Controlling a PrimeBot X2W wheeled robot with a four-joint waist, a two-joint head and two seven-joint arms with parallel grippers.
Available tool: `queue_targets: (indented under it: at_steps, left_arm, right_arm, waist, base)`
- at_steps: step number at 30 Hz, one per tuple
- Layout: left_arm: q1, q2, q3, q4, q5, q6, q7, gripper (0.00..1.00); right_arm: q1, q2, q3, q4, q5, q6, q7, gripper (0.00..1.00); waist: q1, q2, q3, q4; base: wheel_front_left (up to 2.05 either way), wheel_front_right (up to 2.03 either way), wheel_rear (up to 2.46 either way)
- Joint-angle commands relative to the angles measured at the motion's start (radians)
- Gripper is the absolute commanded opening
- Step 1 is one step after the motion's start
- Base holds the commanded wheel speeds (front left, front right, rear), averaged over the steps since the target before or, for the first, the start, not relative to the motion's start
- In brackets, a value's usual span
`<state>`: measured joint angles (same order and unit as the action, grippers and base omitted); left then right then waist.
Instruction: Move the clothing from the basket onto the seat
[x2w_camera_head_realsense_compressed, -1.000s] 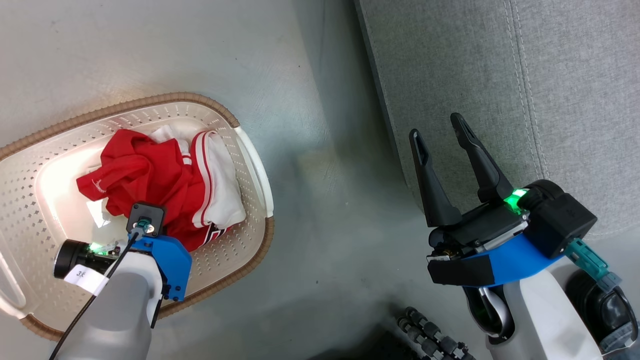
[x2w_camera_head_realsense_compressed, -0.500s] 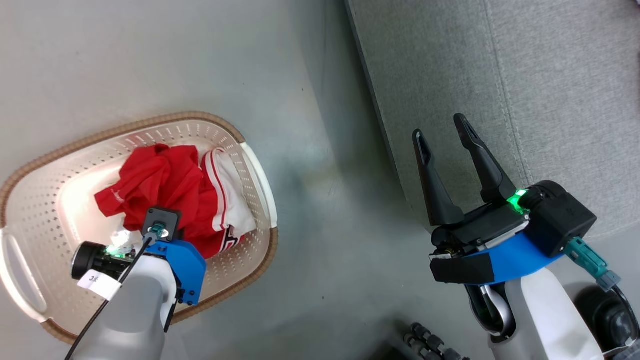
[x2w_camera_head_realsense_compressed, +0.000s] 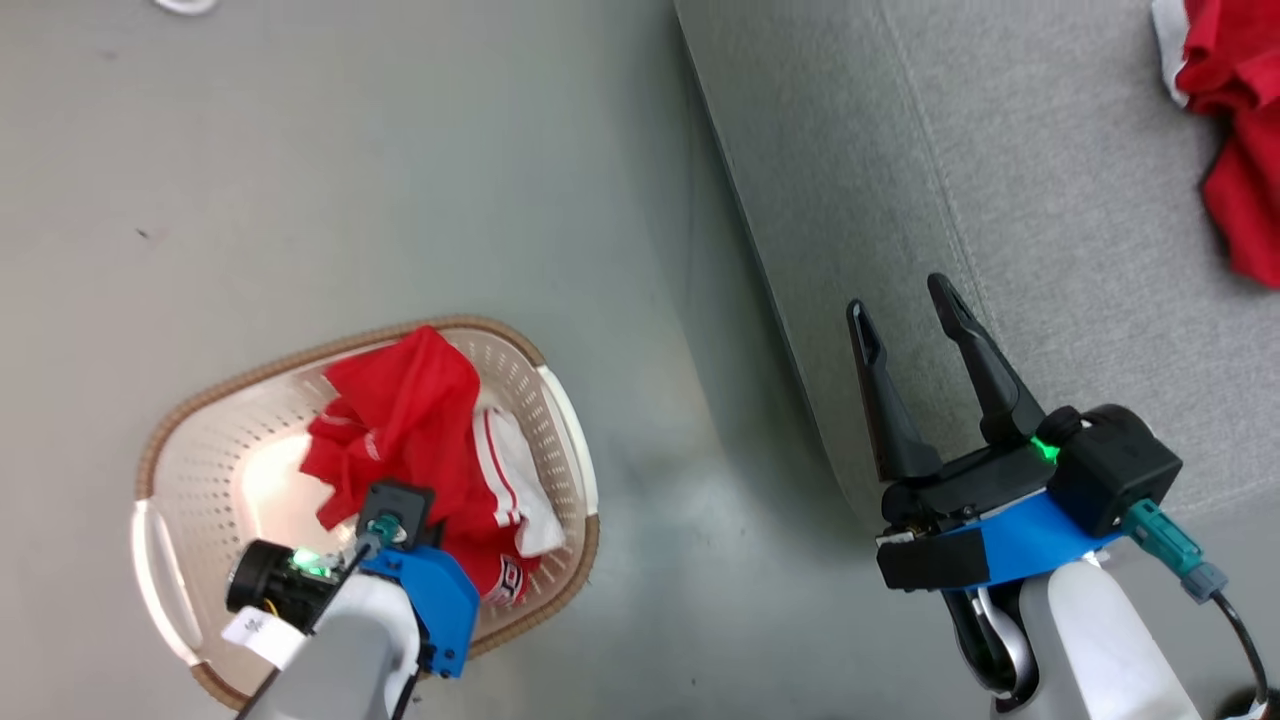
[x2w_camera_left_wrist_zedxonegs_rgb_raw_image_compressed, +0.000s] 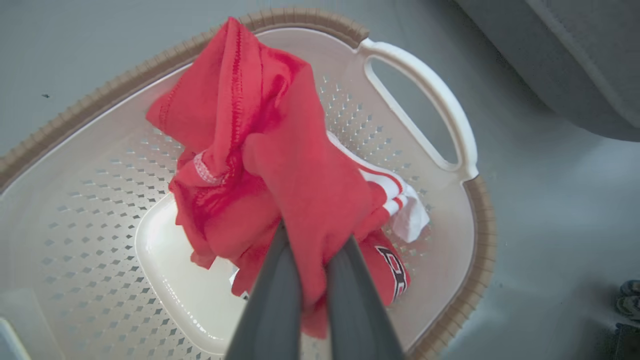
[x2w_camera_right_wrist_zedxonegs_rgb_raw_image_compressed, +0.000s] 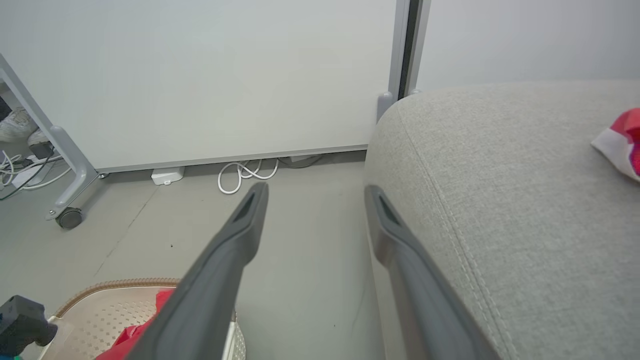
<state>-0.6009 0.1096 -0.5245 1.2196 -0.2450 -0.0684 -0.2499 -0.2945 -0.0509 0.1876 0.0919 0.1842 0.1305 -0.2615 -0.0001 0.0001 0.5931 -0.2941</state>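
Currently, the left gripper (x2w_camera_left_wrist_zedxonegs_rgb_raw_image_compressed: 312, 250) is clamped on a bunched red soft-fabric garment (x2w_camera_left_wrist_zedxonegs_rgb_raw_image_compressed: 260, 140). Its two long dark fingers (x2w_camera_left_wrist_zedxonegs_rgb_raw_image_compressed: 272, 300) stand close together, with a fold of the cloth pinched between them. The garment hangs from the fingers above the inside of the oval cream-white plastic laundry basket (x2w_camera_head_realsense_compressed: 215, 445), which has perforated sides, a brown woven-look rim and white handles. The basket stands on the grey floor (x2w_camera_head_realsense_compressed: 350, 180), near the large light-grey fabric-upholstered sofa (x2w_camera_head_realsense_compressed: 1050, 250) but apart from it.

A second red garment with white stripes and black-and-white lettering (x2w_camera_left_wrist_zedxonegs_rgb_raw_image_compressed: 392, 262) lies in the basket, below the held one, on the side nearer the sofa. Whether the two garments touch cannot be told.

The right gripper (x2w_camera_head_realsense_compressed: 900, 300) holds nothing. Its fingers are spread wide and point away from the robot at the sofa's rounded edge. In the right wrist view, one finger shows against the floor and the other against the sofa.

A third red garment with white trim (x2w_camera_head_realsense_compressed: 1235, 130) lies on the sofa seat, well apart from the right gripper. A looped white cable (x2w_camera_right_wrist_zedxonegs_rgb_raw_image_compressed: 245, 175) lies on the floor at the foot of a pale wall panel (x2w_camera_right_wrist_zedxonegs_rgb_raw_image_compressed: 200, 75).
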Motion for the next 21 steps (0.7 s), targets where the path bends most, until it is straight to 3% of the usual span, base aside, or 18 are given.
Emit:
queue_targets:
  at_steps: [1, 21]
  left_arm:
    - [0.019, -0.009, -0.002, -0.01, -0.005, -0.006, -0.01, 0.0]
    - [0.164, -0.058, -0.062, -0.22, -0.049, -0.051, -0.017, 0.0]
  right_arm:
    - [0.014, 0.001, -0.004, 0.007, -0.006, 0.001, -0.005, 1.0]
    - [0.167, 0.001, -0.049, 0.009, -0.055, 0.001, 0.07, 1.0]
  waist:
    - [0.0001, -0.0001, -0.074, 0.028]
    - [0.0001, -0.0001, -0.422, 0.178]
  base:
    - [0.0, 0.0, 0.0]
    - [0.0, 0.0, 0.0]
